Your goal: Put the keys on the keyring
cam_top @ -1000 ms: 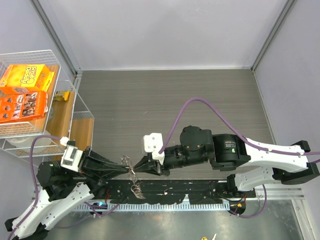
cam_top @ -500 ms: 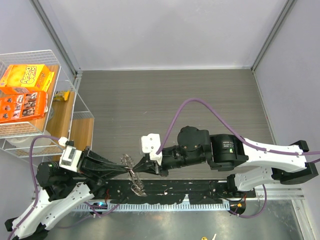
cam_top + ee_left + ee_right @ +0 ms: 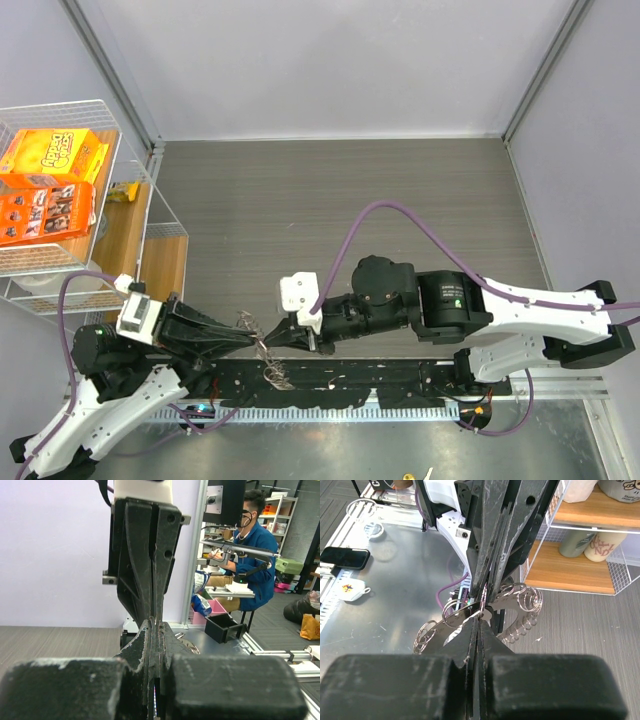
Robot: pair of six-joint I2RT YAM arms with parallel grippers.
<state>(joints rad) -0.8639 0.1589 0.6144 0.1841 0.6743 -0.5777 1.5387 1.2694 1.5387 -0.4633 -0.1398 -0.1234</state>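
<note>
The keyring [image 3: 264, 347], a thin ring strung with many small silvery rings, hangs between my two grippers near the table's front edge. Part of the bunch dangles toward the rail [image 3: 277, 378]. My left gripper [image 3: 250, 341] is shut on the keyring from the left. My right gripper [image 3: 276, 339] is shut and meets it tip to tip from the right. In the right wrist view the keyring [image 3: 520, 600] fans out round both tips, and my right gripper [image 3: 479, 617] pinches it at the flat metal band. In the left wrist view my left gripper [image 3: 155, 626] is shut. The loose black-headed key is hidden.
A wire basket [image 3: 128, 165] with orange cereal boxes [image 3: 48, 185] stands at the far left on a wooden shelf [image 3: 165, 262]. The black rail [image 3: 380, 385] with the arm bases runs along the near edge. Grey walls enclose the table on three sides.
The right gripper has shifted a little to the left, still tip to tip with the left one, and the keyring bunch has hardly moved.
</note>
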